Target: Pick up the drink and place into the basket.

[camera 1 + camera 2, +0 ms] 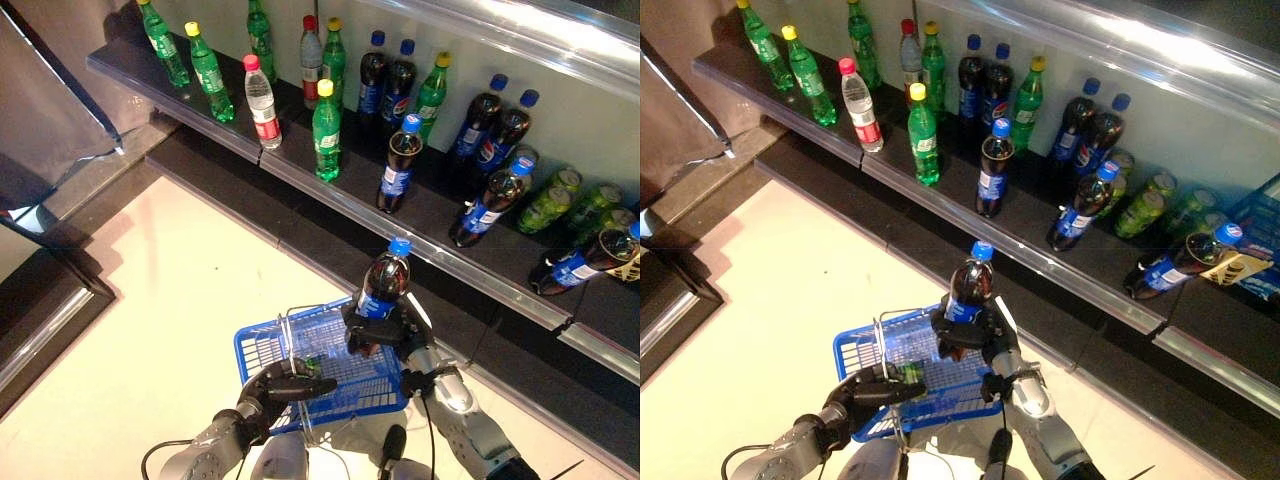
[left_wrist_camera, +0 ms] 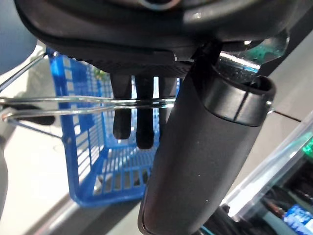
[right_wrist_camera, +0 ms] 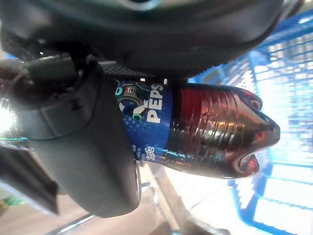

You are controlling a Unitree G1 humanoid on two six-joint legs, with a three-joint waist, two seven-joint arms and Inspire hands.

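A dark cola bottle (image 1: 385, 285) with a blue cap and blue label stands upright in my right hand (image 1: 388, 335), whose fingers and thumb (image 3: 83, 147) are curled round its lower body (image 3: 210, 132). The bottle hangs over the far right corner of the blue plastic basket (image 1: 262, 350), just in front of the shelf. My left hand (image 1: 285, 385) is at the basket's near side, its fingers (image 2: 139, 122) closed on the wire handle (image 2: 73, 103). Something small and green lies in the basket (image 1: 908, 372).
A long dark shelf (image 1: 450, 215) with a metal front edge runs diagonally behind the basket. It carries several green soda bottles (image 1: 326, 130), cola bottles (image 1: 398, 165), a water bottle (image 1: 263, 102) and green cans (image 1: 545, 208). Cream floor (image 1: 170, 290) lies to the left.
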